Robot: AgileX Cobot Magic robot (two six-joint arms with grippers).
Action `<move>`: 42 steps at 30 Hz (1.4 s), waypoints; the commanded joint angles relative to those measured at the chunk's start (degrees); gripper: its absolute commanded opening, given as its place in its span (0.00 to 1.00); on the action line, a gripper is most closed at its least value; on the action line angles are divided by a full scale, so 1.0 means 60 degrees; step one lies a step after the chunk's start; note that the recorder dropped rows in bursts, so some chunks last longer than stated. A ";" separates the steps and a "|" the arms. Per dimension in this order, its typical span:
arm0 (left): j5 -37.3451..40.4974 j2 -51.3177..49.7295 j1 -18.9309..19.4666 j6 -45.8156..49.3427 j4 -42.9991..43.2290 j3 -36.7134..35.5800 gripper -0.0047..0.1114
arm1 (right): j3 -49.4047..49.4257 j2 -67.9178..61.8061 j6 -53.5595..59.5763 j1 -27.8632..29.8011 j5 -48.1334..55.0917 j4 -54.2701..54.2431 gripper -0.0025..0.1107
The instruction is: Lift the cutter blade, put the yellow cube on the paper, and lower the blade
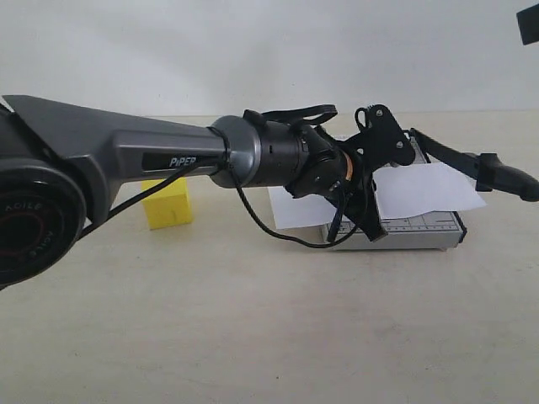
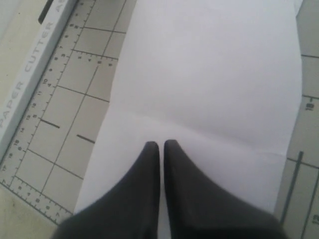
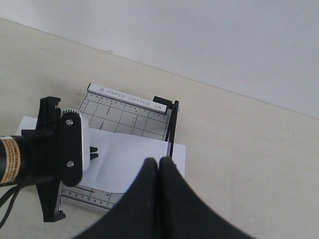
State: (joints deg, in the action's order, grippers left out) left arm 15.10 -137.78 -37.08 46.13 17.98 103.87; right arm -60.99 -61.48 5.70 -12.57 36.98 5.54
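Note:
The grey gridded cutter board (image 1: 421,229) lies right of centre with the white paper (image 1: 429,189) across it. The cutter blade (image 1: 459,156) stands lifted off the board, slanting out to its thick black handle (image 1: 509,178). On the table to the left, behind the left arm, sits the yellow cube (image 1: 167,206). My left gripper (image 2: 160,144) is shut and empty, its tips down over the paper (image 2: 209,74) on the board (image 2: 65,99). My right gripper (image 3: 159,162) is shut with nothing in it, above the board (image 3: 124,117), looking down past the blade (image 3: 172,127).
The left arm's grey forearm (image 1: 126,151) and its loose black cable (image 1: 269,227) fill the left foreground and partly hide the cube. A dark part (image 1: 529,25) shows at the top right corner. A pale wall runs behind the beige table (image 1: 269,337).

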 commanded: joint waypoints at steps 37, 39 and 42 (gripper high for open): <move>0.7731 0.4123 0.3971 -0.3008 -0.0509 -0.1076 0.63 | -0.0054 0.0044 0.1007 0.0000 0.0777 -0.1852 0.02; 0.7666 0.3935 0.3971 -0.3008 -0.1155 -0.1076 0.66 | -0.0054 0.0044 0.1081 0.0000 0.0762 -0.1852 0.02; 0.7693 0.3675 0.3971 -0.3008 -0.1848 -0.1076 0.70 | -0.0054 0.0044 0.1104 0.0000 0.0779 -0.1852 0.02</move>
State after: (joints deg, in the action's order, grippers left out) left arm 61.01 -114.59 -13.32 28.78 10.75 97.57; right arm -60.99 -61.48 11.72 -12.57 41.62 -5.45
